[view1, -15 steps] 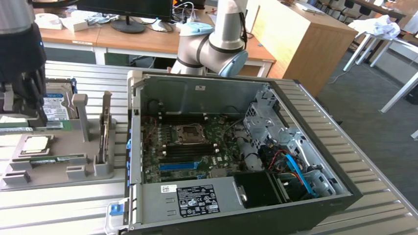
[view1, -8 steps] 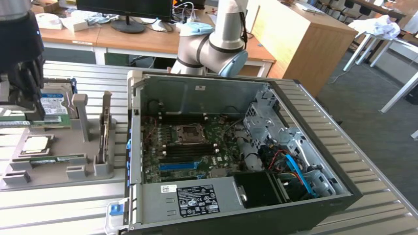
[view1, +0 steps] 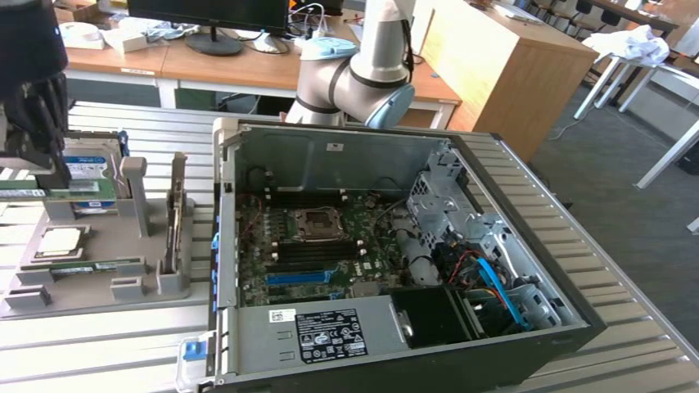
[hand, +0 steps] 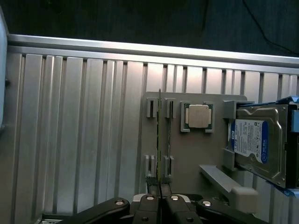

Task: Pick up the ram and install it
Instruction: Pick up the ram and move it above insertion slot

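Observation:
The ram [view1: 77, 193], a thin green stick, hangs level above the grey holder tray [view1: 110, 237] at the exterior view's left, with my gripper [view1: 42, 173] shut on it. In the wrist view I see the ram [hand: 160, 140] edge-on, running away from my closed fingertips [hand: 160, 200] over the tray's slotted posts [hand: 150, 165]. A second green stick [view1: 90, 266] lies in the tray's front cradle. The open computer case [view1: 327, 155] sits to the exterior view's right, its motherboard [view1: 366, 270] showing dark memory slots [view1: 317, 250].
On the tray sit a silvery processor chip [hand: 197, 115] and a blue-labelled hard drive [hand: 254, 144]. A blue slot strip [view1: 299, 277] lies on the motherboard. The arm's elbow [view1: 355, 82] stands behind the case. The ribbed metal table [hand: 79, 130] spreads around the tray.

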Controlling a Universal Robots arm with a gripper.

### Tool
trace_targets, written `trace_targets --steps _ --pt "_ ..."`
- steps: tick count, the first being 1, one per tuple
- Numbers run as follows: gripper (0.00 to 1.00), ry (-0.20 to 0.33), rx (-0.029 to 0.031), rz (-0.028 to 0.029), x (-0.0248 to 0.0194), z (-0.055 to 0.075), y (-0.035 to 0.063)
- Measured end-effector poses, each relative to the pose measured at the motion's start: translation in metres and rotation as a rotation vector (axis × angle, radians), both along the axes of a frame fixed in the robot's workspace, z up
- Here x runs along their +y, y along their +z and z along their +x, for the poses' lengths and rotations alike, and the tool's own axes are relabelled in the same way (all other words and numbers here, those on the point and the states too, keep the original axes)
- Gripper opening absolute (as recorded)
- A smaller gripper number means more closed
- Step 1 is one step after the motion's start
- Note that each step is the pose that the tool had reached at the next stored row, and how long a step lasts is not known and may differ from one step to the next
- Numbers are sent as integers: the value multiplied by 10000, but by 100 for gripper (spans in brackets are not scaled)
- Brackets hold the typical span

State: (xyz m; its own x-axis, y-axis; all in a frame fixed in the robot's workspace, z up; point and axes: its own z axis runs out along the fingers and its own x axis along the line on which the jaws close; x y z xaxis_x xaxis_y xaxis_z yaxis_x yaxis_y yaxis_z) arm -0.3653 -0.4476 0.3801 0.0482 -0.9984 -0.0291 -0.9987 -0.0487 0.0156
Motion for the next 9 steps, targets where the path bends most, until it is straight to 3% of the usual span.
trace_targets --steps 9 --pt "12 0 -2 1 0 0 149"
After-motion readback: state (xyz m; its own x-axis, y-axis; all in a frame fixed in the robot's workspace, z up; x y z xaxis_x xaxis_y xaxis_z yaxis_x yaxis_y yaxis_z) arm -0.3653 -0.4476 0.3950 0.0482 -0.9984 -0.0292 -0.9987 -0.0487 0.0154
